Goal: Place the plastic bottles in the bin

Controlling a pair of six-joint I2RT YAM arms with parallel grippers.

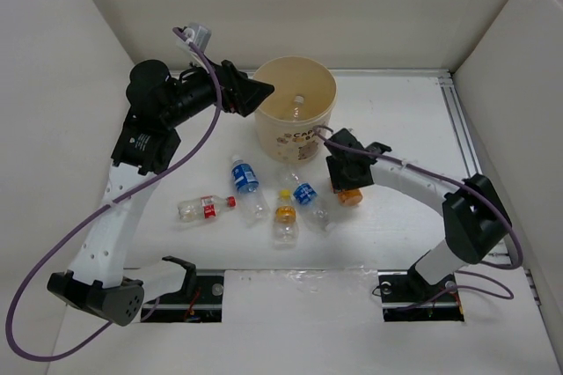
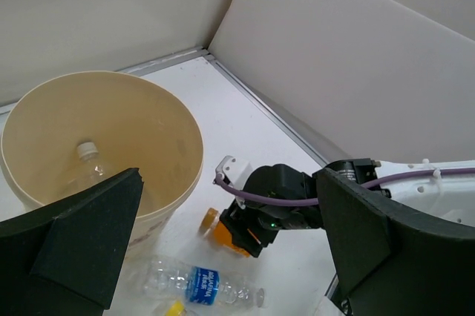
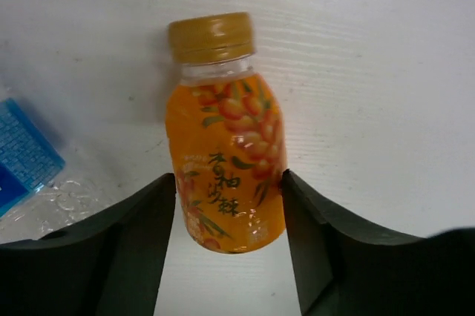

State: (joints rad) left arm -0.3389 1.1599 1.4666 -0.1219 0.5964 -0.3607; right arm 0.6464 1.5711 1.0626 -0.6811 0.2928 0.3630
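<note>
Right gripper (image 3: 226,182) had its jaws opening around the orange juice bottle (image 3: 223,145), one finger against each side of the lower body. That bottle lay flat on the table (image 1: 396,128) with its amber cap pointing away from the wrist, just right of the bin's front. Left gripper (image 1: 255,91) hung with its jaws wide apart and nothing between them, over the left rim of the bin (image 1: 274,128).

From my screen I saw plain white panels (image 1: 352,5) closing off the back and both sides. The table was white too, with a metal rail (image 1: 462,137) along its right edge.

I counted one bin, tan with brown lettering, standing upright at the far middle of the table.

I counted six bottles. One clear bottle (image 2: 87,164) with a white cap lay inside the bin. Five were on the table in front of it: the orange one, a blue-label bottle (image 1: 244,178), a second blue-label bottle (image 1: 307,195) near the right gripper, a red-label bottle (image 1: 204,208) farthest left, and a yellow-cap bottle (image 1: 284,216) between the two blue ones. All five lay on their sides.
</note>
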